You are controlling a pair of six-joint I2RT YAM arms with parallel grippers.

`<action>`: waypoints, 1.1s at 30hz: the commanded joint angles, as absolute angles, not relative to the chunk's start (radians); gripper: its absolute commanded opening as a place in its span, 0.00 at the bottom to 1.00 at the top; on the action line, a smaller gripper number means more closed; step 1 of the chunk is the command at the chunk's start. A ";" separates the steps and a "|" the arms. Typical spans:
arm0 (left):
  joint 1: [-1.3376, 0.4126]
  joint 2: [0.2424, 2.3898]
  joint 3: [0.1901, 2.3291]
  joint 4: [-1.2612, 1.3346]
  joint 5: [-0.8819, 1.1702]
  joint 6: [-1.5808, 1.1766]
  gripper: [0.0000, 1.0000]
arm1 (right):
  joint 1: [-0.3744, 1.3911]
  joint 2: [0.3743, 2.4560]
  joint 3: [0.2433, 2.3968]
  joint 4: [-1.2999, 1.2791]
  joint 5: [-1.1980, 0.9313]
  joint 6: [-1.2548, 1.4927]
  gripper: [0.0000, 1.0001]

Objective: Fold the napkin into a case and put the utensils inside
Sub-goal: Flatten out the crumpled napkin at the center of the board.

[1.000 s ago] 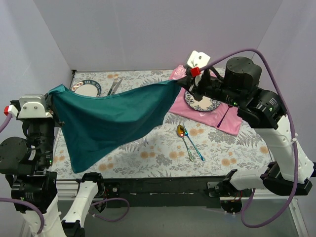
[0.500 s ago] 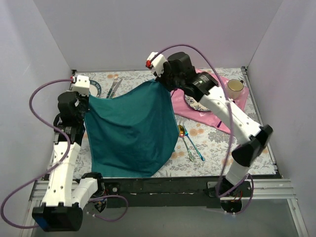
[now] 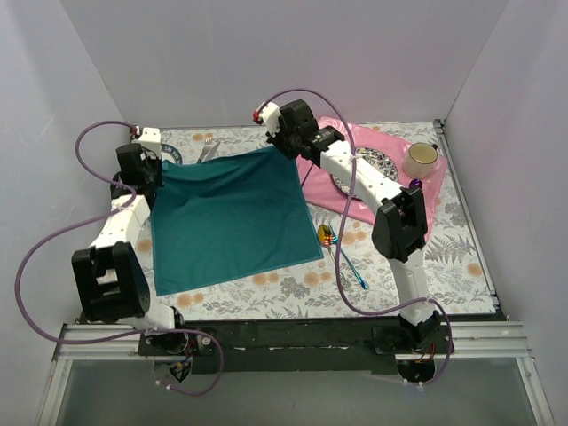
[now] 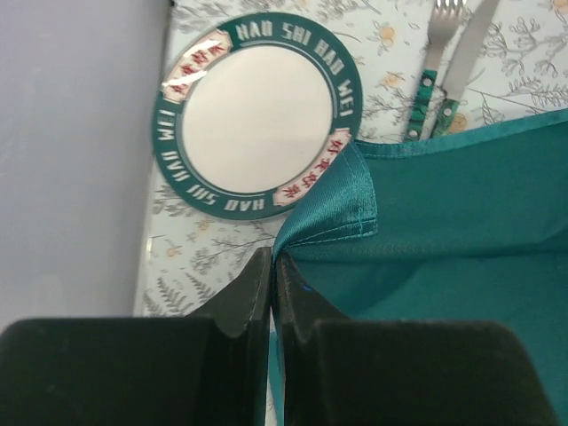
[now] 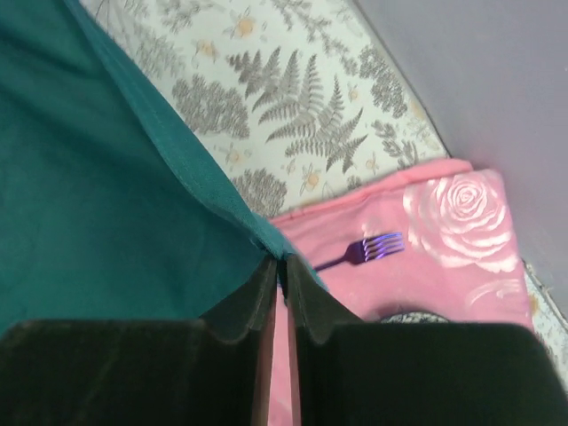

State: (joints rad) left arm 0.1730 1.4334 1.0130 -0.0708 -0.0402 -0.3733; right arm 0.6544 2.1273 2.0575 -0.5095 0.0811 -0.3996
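At the far left corner of the worktop [image 3: 444, 257], a green-rimmed plate [image 4: 257, 115] sits just beyond the left tool [image 4: 272, 262], whose fingers are pressed together on the far left corner of the napkin [image 3: 232, 217]. A green-handled fork and knife [image 4: 430, 84] lie beside the plate, their handle ends touching the cloth's far hem. The napkin is spread open across the left half of the worktop, its near edge close to the near edge. The right tool [image 5: 282, 271] is clamped on the far right corner of the napkin. Just right of the cloth lie the utensils [image 3: 330, 241], side by side. A pink placemat [image 5: 444, 222] with a purple fork [image 5: 368, 250] fills the far right corner.
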 commanded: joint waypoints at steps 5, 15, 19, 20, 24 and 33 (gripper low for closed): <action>0.248 1.673 1.308 -0.199 0.035 -0.515 0.28 | 0.609 2.220 2.243 -0.390 0.241 -0.394 0.91; 0.345 1.410 1.152 -0.446 0.377 -0.255 0.60 | 0.584 1.906 1.872 -0.693 -0.263 -0.480 0.69; 0.353 1.306 1.039 -0.670 0.477 -0.056 0.62 | 0.612 1.862 1.721 -0.819 -0.376 -0.518 0.57; 0.353 1.293 0.991 -0.702 0.477 -0.031 0.62 | 0.618 1.855 1.688 -0.825 -0.388 -0.523 0.56; 0.354 1.232 0.878 -0.810 0.463 0.063 0.61 | 0.649 1.827 1.566 -0.796 -0.377 -0.511 0.50; 0.360 1.226 0.720 -0.764 0.344 0.087 0.59 | 0.729 1.867 1.387 -0.692 -0.295 -0.474 0.42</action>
State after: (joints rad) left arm 0.3515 1.2507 0.7517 -0.7834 0.3981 0.0429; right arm 0.6983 1.8542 1.4345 -0.7509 -0.3172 -0.4908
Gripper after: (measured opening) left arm 0.598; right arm 0.433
